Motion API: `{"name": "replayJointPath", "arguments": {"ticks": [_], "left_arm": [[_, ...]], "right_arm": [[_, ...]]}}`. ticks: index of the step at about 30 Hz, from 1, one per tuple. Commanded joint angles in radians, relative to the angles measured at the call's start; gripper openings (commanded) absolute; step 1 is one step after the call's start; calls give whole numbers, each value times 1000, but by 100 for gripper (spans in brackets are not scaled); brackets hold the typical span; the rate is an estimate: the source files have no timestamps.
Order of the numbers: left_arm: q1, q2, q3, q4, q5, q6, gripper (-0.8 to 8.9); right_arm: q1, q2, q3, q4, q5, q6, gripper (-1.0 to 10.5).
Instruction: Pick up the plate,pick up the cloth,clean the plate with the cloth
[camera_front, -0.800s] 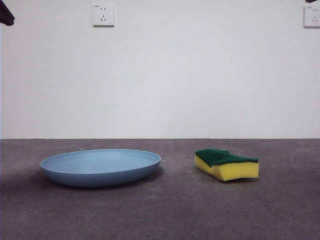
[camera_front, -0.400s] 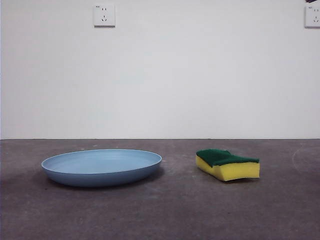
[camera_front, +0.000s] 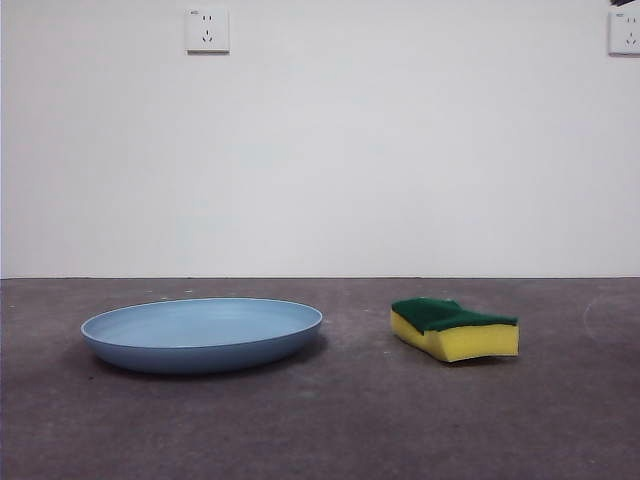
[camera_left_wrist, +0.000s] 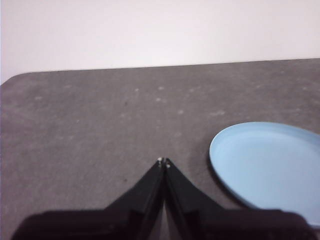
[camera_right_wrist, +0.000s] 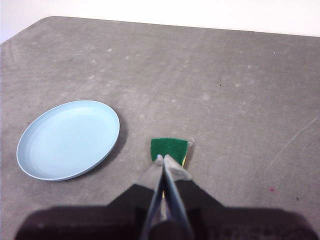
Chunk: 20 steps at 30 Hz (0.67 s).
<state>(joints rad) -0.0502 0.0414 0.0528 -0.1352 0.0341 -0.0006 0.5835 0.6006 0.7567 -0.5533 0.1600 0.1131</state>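
Note:
The light-blue plate (camera_front: 203, 334) lies flat on the grey table, left of centre in the front view. It also shows in the left wrist view (camera_left_wrist: 270, 172) and the right wrist view (camera_right_wrist: 69, 139). The cloth, a yellow sponge with a green top (camera_front: 455, 329), lies to the plate's right, apart from it. My left gripper (camera_left_wrist: 163, 162) is shut and empty, above the table beside the plate's rim. My right gripper (camera_right_wrist: 161, 159) is shut and empty, high above the sponge (camera_right_wrist: 169, 149). Neither gripper shows in the front view.
A white wall stands behind the table with a socket (camera_front: 207, 30) at upper left and another (camera_front: 624, 32) at the top right corner. The table's rounded corner (camera_left_wrist: 12, 80) shows in the left wrist view.
The black arm tip at the top left corner of the front view has gone out of view. The plate and sponge have not moved.

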Motion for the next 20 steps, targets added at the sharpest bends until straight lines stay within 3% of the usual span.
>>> {"name": "replayJointPath", "arguments": {"ticks": [1, 20], "left_arm": [[13, -37, -34, 9, -3, -18, -4], [19, -40, -49, -48, -6, -25, -4]], "right_arm": [[2, 0, -7, 4, 3, 10, 2], [2, 0, -7, 3, 3, 10, 2]]}}
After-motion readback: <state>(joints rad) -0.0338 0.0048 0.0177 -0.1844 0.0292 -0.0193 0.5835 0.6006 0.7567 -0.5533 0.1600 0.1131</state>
